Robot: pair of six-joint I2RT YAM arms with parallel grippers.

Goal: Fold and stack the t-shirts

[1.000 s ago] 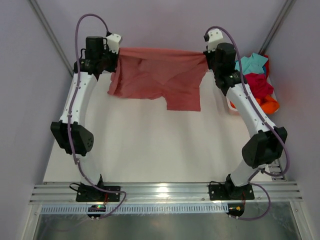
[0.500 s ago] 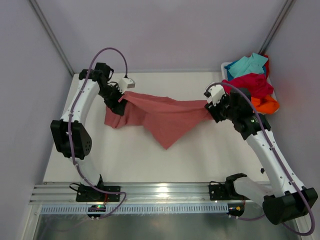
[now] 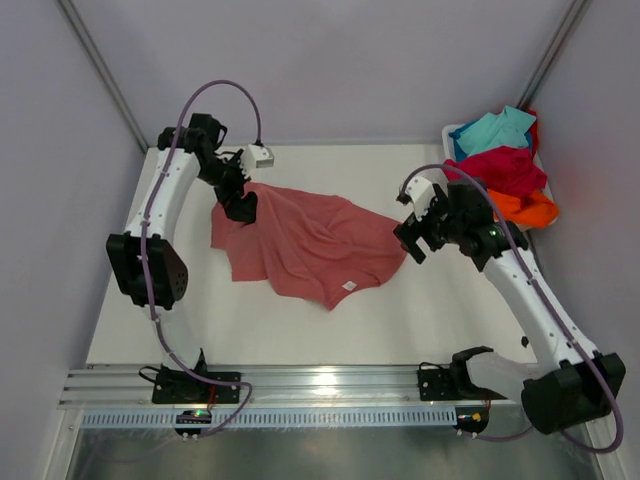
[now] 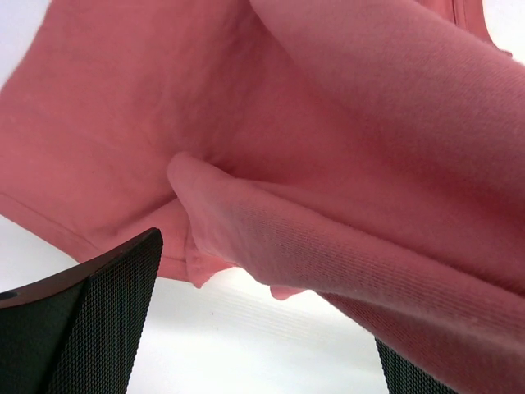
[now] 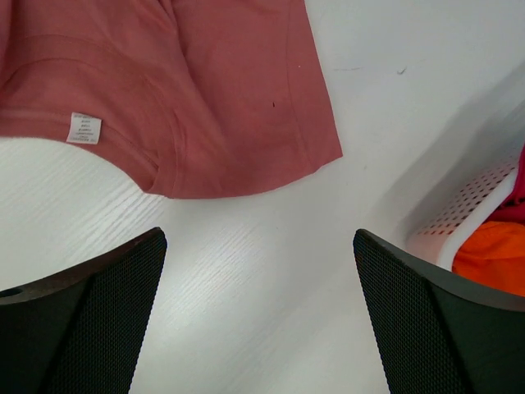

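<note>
1. Release: a second ago the dusty salmon-pink cotton t-shirt (image 3: pixel 305 245) hung stretched in the air between my two claws; now both have let go and it lies on the white counter (image 3: pixel 250 330).
2. My left claw (image 3: pixel 240 205) stands wide, hovering well above the shirt's far left corner. From its wrist view a raised fold of the cloth bulges between the spread fingers (image 4: pixel 90 328), but nothing pinches it.
3. My right claw (image 3: pixel 408 238) is wide too, and bare. It sits just beside the shirt's right edge, with plain counter beneath it.
4. The shirt landed on the far half of the counter between my arms, spread out but skewed, one corner pointing toward my bases. Its small white label (image 5: pixel 84 128) faces up near that edge.
5. I judge the shake-out and lay-down finished, though not cleanly: the left side is rumpled and will want smoothing before any fold.
6. Folding has not begun. The turquoise (image 3: pixel 495 130), crimson (image 3: pixel 505 165) and bright orange (image 3: pixel 525 207) tees wait heaped in the white perforated plastic tub (image 5: pixel 467 222) at the far right corner.
</note>
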